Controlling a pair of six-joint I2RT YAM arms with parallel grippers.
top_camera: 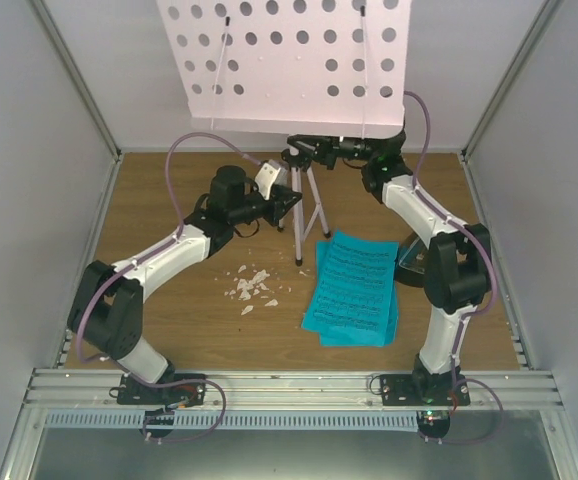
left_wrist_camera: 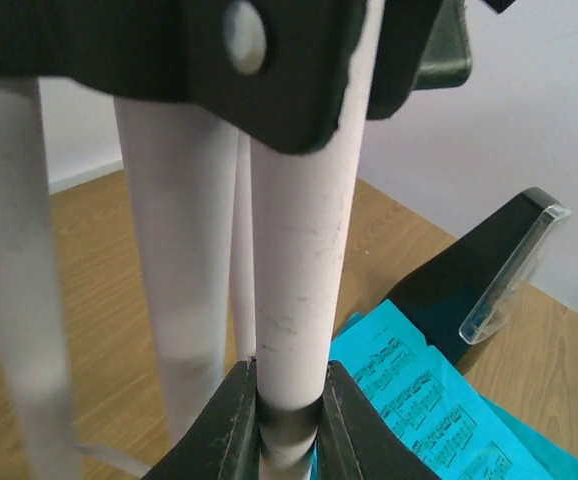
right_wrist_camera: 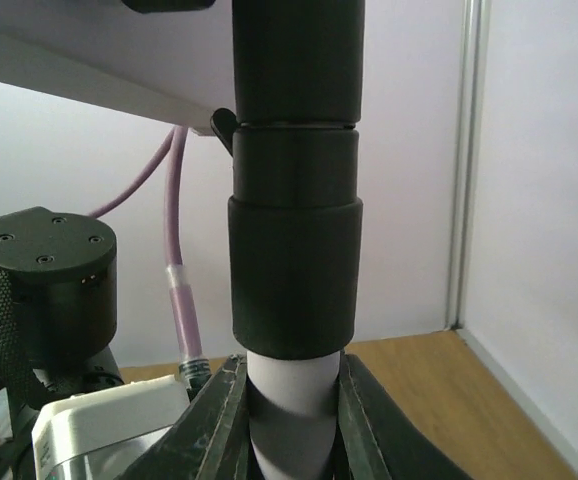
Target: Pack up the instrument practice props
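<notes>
Pale pink and punched with round holes, the music stand [top_camera: 289,60] fills the top of the overhead view. Its thin tripod [top_camera: 298,240] stands below it on the wooden table [top_camera: 169,200], just above centre. The left gripper [top_camera: 291,200] reaches in from the left at leg height. In its wrist view the left gripper [left_wrist_camera: 289,405] has both fingers pressed against one pale tube of the tripod, with no gap showing, and three more tubes stand to the left of it. The right gripper [top_camera: 304,152] comes in from the right, higher up under the desk. Its wrist view shows the right gripper [right_wrist_camera: 291,400] clamped on the pale shaft just beneath a black collar [right_wrist_camera: 295,270]. The blue sheets of music [top_camera: 354,290] lie flat and slightly fanned at centre right, just beside the tripod's feet. The metronome [top_camera: 406,258] sits at their right edge, mostly hidden behind the right arm. The left wrist view shows the black metronome [left_wrist_camera: 479,280] and its clear cover more plainly, touching the sheets. White scraps [top_camera: 252,288] are scattered left of the sheets.
</notes>
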